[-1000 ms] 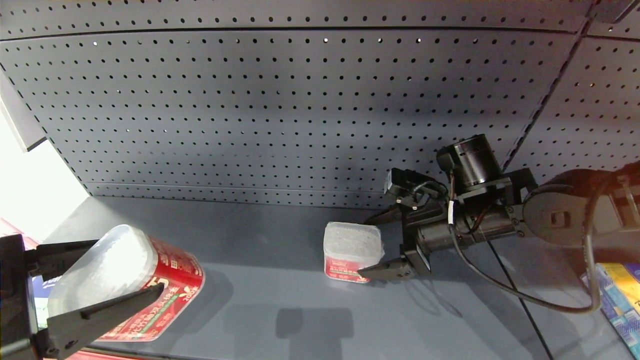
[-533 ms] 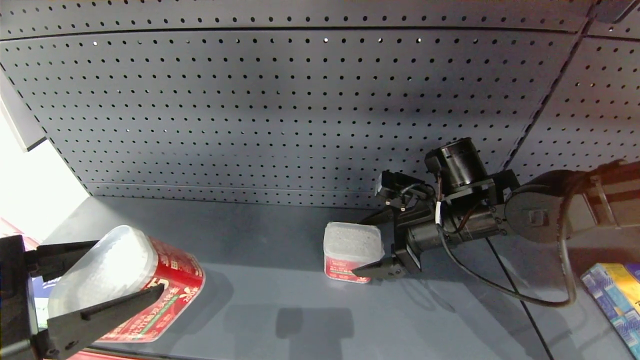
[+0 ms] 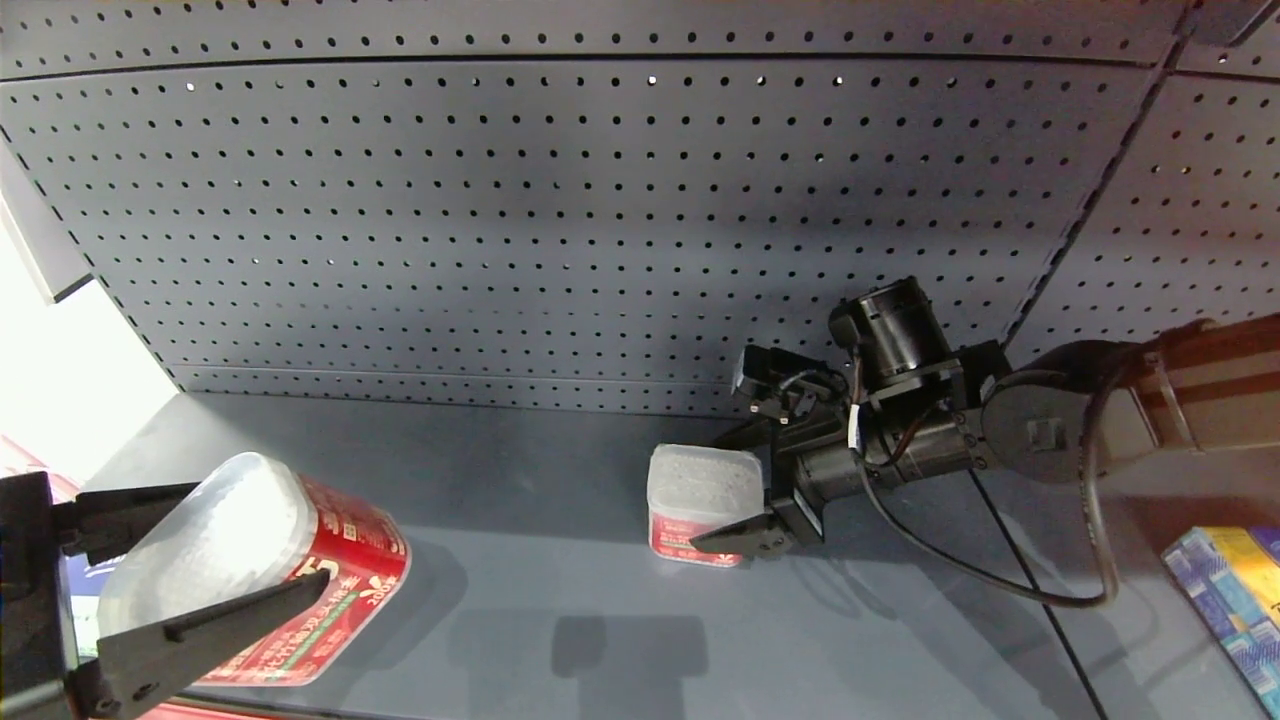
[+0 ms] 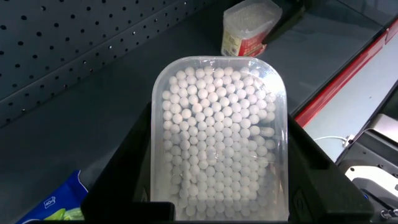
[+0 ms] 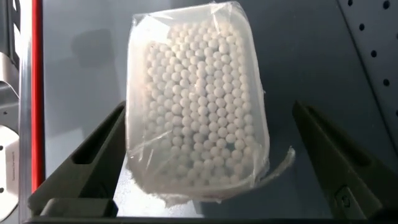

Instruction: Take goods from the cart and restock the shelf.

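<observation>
My left gripper (image 3: 235, 550) is shut on a clear tub of white beads with a red label (image 3: 290, 570), held tilted over the shelf's front left; the left wrist view shows that tub (image 4: 217, 130) from its clear top. A second tub of the same goods (image 3: 700, 495) stands upright on the grey shelf (image 3: 560, 600) at the middle. My right gripper (image 3: 725, 490) is open with one finger on each side of it. In the right wrist view this tub (image 5: 196, 106) sits between the fingers (image 5: 336, 162), with a gap on one side.
A perforated grey back panel (image 3: 560, 220) closes the shelf behind. Blue packs (image 3: 1225, 590) lie at the far right of the shelf. The shelf's red front edge (image 4: 348, 74) and a blue-green pack (image 4: 56, 208) appear in the left wrist view.
My right arm has slid left, bringing its open fingers farther along the sides of the standing tub. The left gripper and its tub have kept still.
</observation>
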